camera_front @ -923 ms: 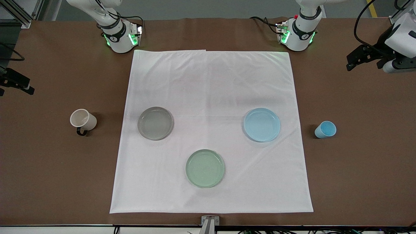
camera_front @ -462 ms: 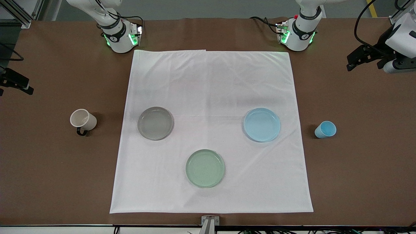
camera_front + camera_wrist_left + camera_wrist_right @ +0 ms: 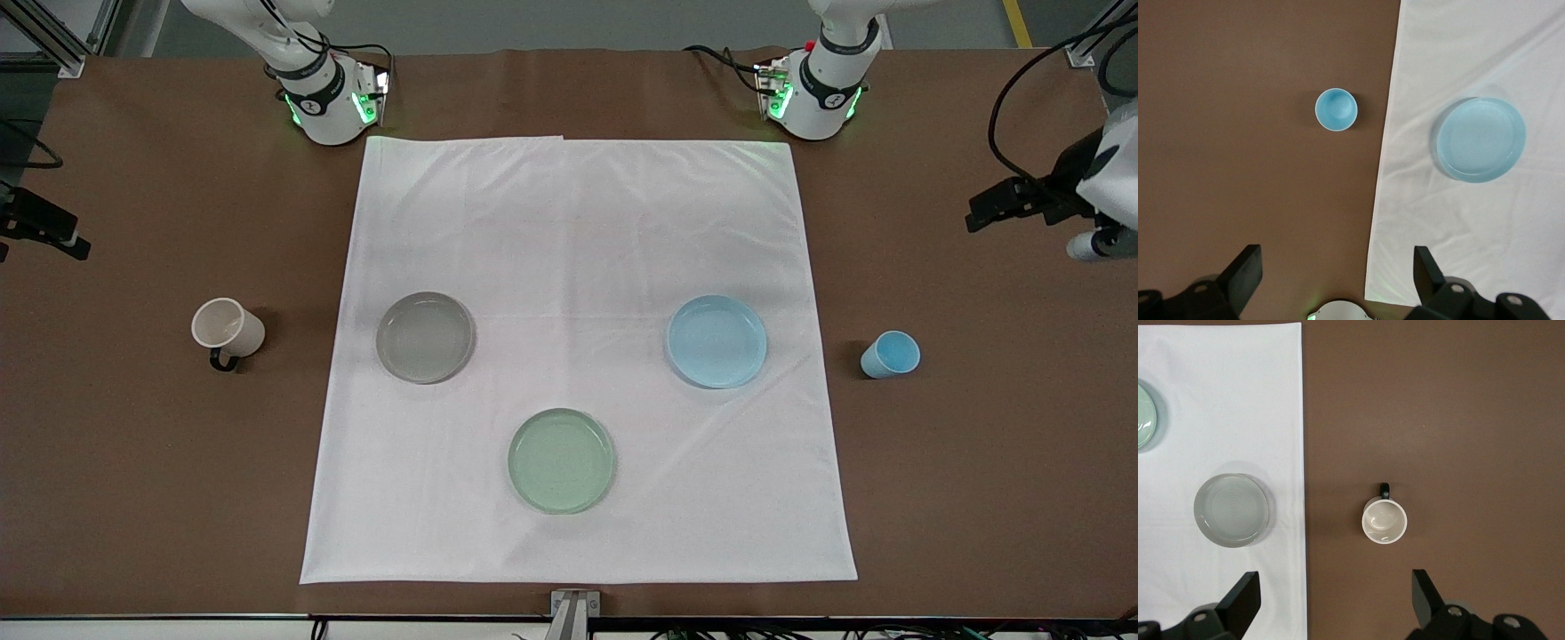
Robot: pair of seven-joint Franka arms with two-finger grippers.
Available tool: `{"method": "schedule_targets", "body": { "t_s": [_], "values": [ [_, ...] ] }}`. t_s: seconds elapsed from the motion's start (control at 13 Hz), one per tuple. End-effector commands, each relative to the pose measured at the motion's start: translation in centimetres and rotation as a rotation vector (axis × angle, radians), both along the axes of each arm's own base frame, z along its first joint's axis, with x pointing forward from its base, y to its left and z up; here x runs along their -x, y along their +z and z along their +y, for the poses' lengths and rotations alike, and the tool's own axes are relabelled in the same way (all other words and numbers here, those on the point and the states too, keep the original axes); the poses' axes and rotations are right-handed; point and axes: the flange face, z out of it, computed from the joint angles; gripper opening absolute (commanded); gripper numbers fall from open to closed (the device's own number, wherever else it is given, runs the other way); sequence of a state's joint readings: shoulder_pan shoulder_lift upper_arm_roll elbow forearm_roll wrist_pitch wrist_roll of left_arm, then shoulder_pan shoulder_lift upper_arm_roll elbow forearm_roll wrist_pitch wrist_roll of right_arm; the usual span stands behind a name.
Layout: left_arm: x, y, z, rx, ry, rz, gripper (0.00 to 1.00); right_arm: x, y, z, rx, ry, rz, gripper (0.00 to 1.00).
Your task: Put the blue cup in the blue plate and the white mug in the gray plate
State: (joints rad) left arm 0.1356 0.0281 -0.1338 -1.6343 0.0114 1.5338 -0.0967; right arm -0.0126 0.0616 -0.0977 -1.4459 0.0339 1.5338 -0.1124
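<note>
Small light-blue tapered cup [image 3: 890, 355] and cream-white black-handled mug [image 3: 228, 331] stand on bare brown bench [image 3: 133, 462], outside their plates. Left pincer [image 3: 1335, 280] and right pincer [image 3: 1335, 600] hover above, fingers apart for grasping.

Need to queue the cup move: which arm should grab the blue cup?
Left. The blue cup stands on bare table at the left arm's end, beside the blue plate, and the open left gripper hangs above that end. The right gripper hangs open over the white mug.
</note>
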Motion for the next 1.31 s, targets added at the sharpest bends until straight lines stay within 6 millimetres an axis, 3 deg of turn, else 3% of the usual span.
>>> {"method": "schedule_targets", "body": {
  "t_s": [0.0,0.15,0.23,0.54,0.62,0.92,1.23],
  "values": [
    [-0.4,-6.9,3.2,0.003,0.038,-0.019,1.0,-1.2,-1.8,0.0,0.002,-0.014,0.038,1.0],
    [-0.8,-13.2,3.6,-0.035,0.018,-0.061,1.0,-2.1,-3.3,0.4,0.0,0.003,0.057,1.0],
    [-0.8,-16.0,3.5,-0.031,0.018,-0.065,1.0,-2.8,-5.1,0.4,0.001,0.004,0.088,1.0],
    [-1.3,-24.1,5.4,-0.014,0.044,-0.07,0.96,-6.0,-13.4,-1.1,0.009,-0.019,0.149,1.0],
    [-1.6,-25.7,6.0,-0.008,0.054,-0.077,0.93,-6.5,-16.4,-1.5,0.011,-0.023,0.146,1.0],
    [-2.1,-30.1,6.9,0.007,0.069,-0.071,0.78,-6.9,-26.8,-2.8,0.021,-0.039,0.118,1.0],
    [-2.5,-32.5,6.6,0.015,0.083,-0.06,0.54,-8.1,-32.9,-4.4,0.034,-0.009,0.09,1.0]
  ]
}}
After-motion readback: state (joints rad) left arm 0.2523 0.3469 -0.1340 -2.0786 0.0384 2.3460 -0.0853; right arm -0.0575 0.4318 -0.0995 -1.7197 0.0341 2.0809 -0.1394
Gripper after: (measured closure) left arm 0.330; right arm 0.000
